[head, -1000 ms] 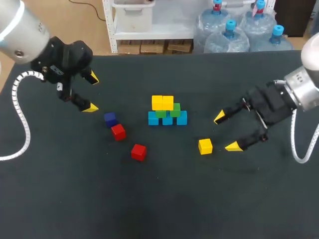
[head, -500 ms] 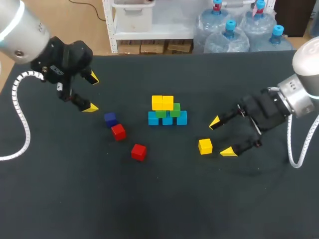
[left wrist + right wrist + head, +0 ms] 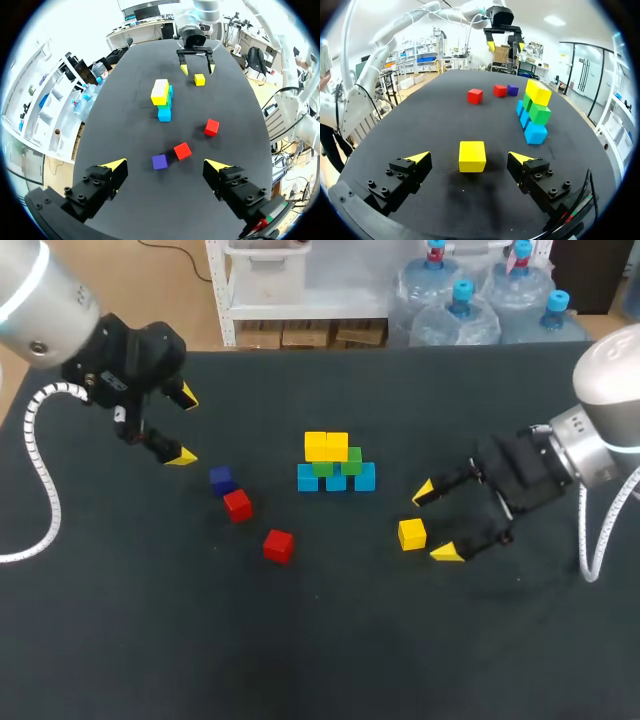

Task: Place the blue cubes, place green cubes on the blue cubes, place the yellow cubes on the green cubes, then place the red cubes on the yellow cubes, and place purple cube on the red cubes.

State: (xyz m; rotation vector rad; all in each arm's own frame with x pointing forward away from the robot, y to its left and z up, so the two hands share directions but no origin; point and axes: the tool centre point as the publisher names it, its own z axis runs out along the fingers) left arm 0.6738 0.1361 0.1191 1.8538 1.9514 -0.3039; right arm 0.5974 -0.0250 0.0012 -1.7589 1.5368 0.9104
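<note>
- A loose yellow cube (image 3: 411, 534) is seen right of the blue-green-yellow cube stack (image 3: 335, 462), just ahead of the spread right gripper (image 3: 436, 523).
- The left gripper (image 3: 184, 426), also spread, is held well left of the stack.

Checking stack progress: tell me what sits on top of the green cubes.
Two yellow cubes sit side by side on the green cubes. They hide most of the green tops, so the exact contact cannot be seen.
</note>
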